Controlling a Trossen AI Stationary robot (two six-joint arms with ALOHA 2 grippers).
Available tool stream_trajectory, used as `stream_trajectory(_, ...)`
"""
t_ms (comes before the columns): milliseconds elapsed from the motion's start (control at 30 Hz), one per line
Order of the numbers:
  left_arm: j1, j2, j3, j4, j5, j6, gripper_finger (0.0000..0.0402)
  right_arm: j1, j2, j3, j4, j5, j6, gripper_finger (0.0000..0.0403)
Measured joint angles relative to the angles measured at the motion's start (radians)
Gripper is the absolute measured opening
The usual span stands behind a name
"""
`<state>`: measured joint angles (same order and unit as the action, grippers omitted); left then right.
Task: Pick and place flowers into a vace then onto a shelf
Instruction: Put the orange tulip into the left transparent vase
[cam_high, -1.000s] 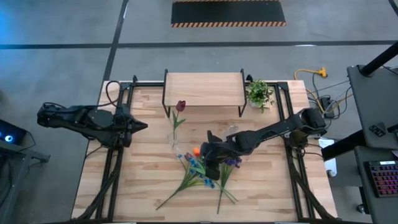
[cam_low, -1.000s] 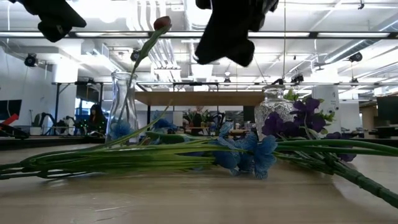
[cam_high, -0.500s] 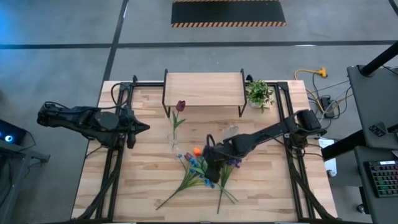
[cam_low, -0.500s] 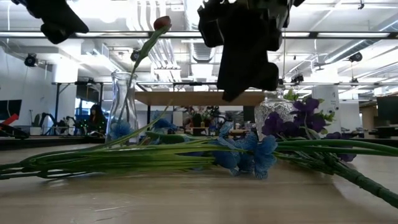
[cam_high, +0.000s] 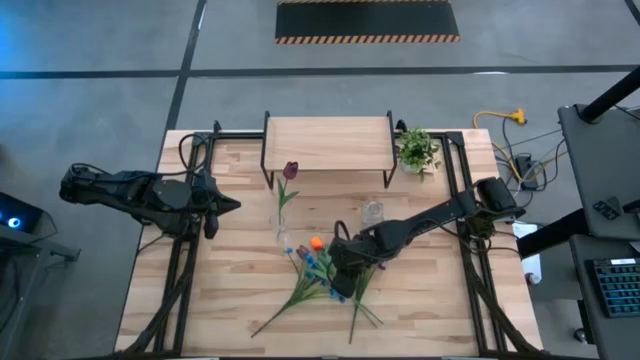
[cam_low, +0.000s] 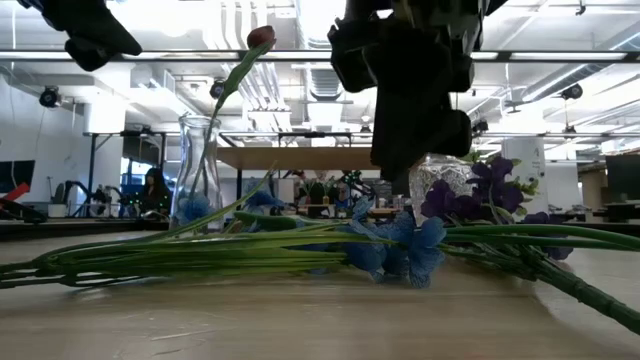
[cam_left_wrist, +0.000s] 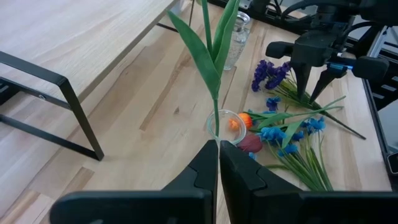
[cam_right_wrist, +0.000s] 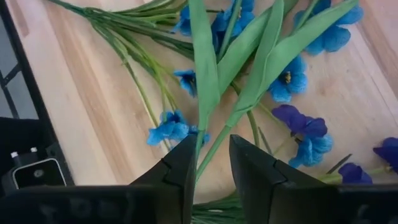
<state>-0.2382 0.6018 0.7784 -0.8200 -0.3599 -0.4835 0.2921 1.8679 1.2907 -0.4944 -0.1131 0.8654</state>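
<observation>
now the right pincer (cam_right_wrist: 208, 165) has dropped onto the flowers (cam_high: 318, 275) on the desk (cam_high: 230, 290), fingers released astride a green stem; left pincer (cam_left_wrist: 218, 168) waits clenched.

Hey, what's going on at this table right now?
The right claw hangs low over the loose flowers on the table, fingers open astride a green stem. One dark red tulip already stands in the glass vase. The left claw waits shut at the table's left side. The shelf holds nothing.
</observation>
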Motion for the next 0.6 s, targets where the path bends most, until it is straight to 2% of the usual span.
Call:
stream_trajectory(300, 0.000, 0.000, 0.000, 0.000, 0.005, -0.001, 0.0000, 0.002, 0.000, -0.003, 0.004, 0.001, 0.000, 0.0074)
stream_trajectory(600, 0.000, -0.002, 0.000, 0.001, 0.131, -0.008, 0.0000, 0.071, -0.003, -0.003, 0.006, 0.016, -0.011, 0.0075)
